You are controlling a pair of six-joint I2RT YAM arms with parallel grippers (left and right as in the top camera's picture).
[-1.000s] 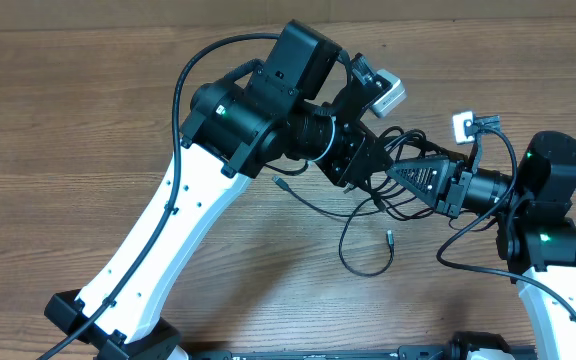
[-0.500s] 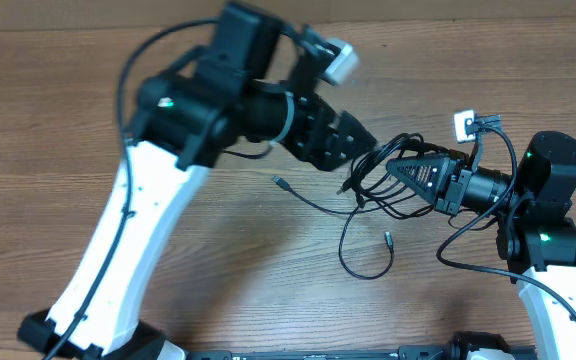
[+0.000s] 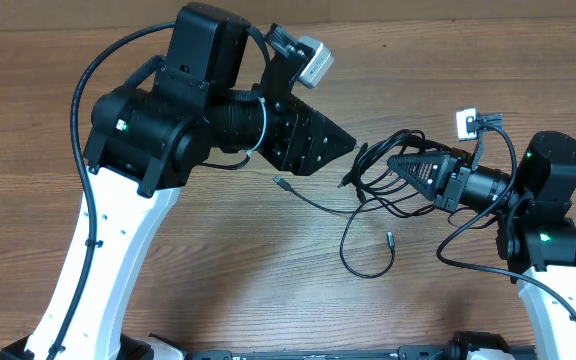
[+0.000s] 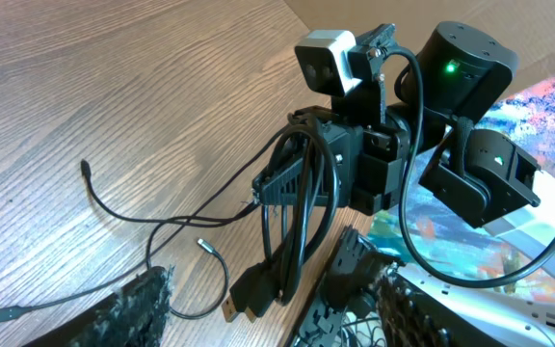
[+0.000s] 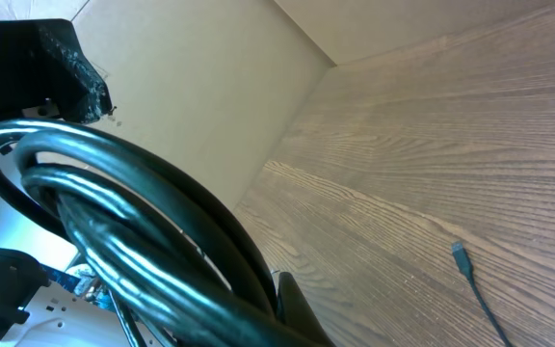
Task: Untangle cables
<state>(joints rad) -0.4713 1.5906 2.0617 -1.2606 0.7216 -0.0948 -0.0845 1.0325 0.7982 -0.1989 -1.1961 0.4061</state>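
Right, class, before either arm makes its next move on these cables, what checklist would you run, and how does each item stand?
1. Right gripper shut on the cables: ok, the looped bundle hangs from it.
2. Left gripper open and empty: ok.
3. Left gripper apart from the bundle: ok, a gap shows in the left wrist view.
4. Loose ends in sight: ok, one plug end and a second plug end lie on the table.
5. Loops separated: not ok, several are bunched together.
6. Which strand runs free of the bundle: cannot tell.
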